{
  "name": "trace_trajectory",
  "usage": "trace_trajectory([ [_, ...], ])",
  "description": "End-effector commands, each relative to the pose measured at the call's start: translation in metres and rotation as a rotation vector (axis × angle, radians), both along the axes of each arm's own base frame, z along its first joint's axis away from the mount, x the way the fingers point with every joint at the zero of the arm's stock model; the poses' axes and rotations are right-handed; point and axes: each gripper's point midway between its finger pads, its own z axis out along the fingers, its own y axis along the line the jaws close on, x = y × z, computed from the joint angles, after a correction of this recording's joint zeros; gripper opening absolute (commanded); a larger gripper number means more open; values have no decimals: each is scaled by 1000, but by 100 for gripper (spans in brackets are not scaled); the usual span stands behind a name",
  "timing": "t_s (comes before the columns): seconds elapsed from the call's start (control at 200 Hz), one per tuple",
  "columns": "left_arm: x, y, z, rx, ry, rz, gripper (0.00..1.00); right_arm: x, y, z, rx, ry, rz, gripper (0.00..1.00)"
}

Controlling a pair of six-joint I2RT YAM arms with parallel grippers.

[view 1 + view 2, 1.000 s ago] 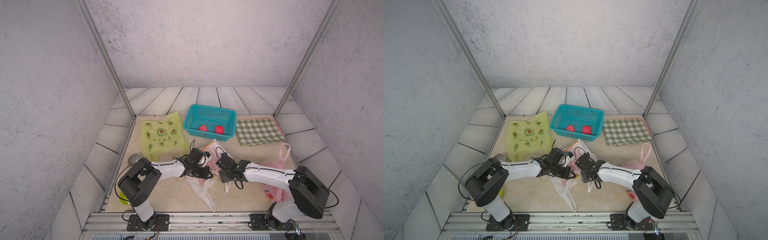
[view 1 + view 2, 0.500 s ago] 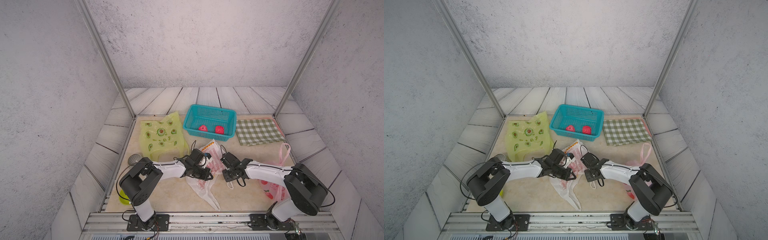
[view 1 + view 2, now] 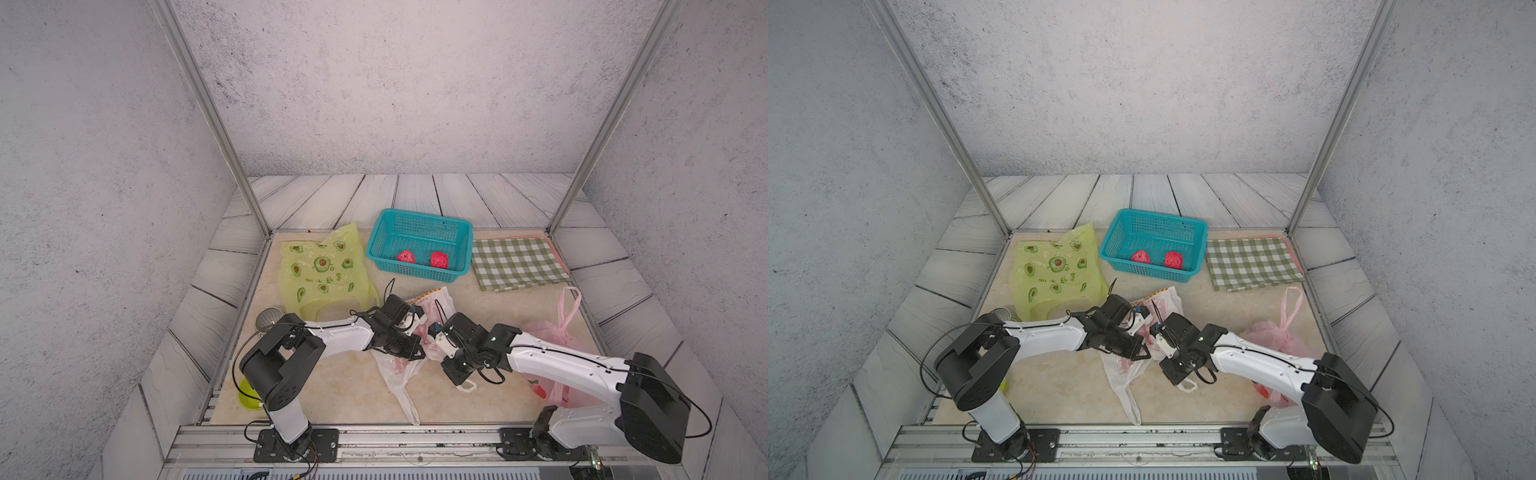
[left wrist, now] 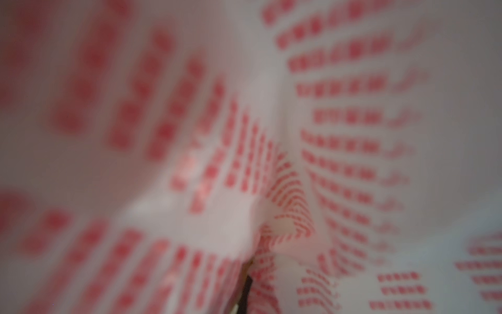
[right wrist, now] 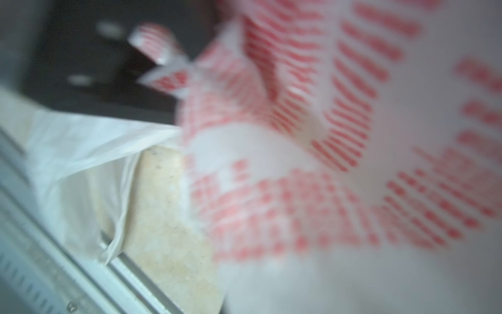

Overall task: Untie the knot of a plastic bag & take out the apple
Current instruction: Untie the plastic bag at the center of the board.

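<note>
A white plastic bag (image 3: 432, 301) with red print lies crumpled mid-table, its tail (image 3: 399, 374) trailing toward the front rail. My left gripper (image 3: 419, 345) presses into it from the left, shut on the film. My right gripper (image 3: 434, 338) meets it from the right, shut on the film too. Both show the same way in a top view, the left gripper (image 3: 1144, 349) and the right gripper (image 3: 1158, 338). Blurred bag film (image 4: 339, 122) fills the left wrist view, and bag film (image 5: 326, 136) covers most of the right wrist view, hiding both pairs of fingers. The knot and the apple are hidden.
A teal basket (image 3: 419, 216) behind the bag holds two red fruits (image 3: 406, 257). A green avocado-print bag (image 3: 320, 270) lies back left, a checked cloth (image 3: 517, 262) back right. A pink bag (image 3: 552, 336) sits under my right arm, a grey cup (image 3: 268, 320) by my left arm.
My right gripper has edged in against the bag and closed on its film. The left gripper keeps its hold, and the bag's tail has shifted slightly.
</note>
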Motion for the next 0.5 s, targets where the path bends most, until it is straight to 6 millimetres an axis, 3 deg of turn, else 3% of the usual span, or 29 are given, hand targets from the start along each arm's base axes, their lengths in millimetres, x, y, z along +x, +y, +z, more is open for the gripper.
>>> trace_trajectory([
  [0.0, 0, -1, -4, 27, -3, -25, 0, -7, 6, 25, 47, -84, 222, 8],
  [0.14, 1, -2, -2, 29, -5, -29, 0, -25, -6, 22, -31, -150, 610, 0],
  [0.22, 1, -2, -2, 32, -4, -32, 0, -40, -16, 17, -56, -156, 847, 0],
  [0.36, 2, -3, -4, 36, 0, -33, 0, -41, -14, 11, -45, -249, 1036, 0],
  [0.495, 1, -3, -4, 38, 5, -36, 0, -69, -35, -6, -55, -102, 1310, 0],
])
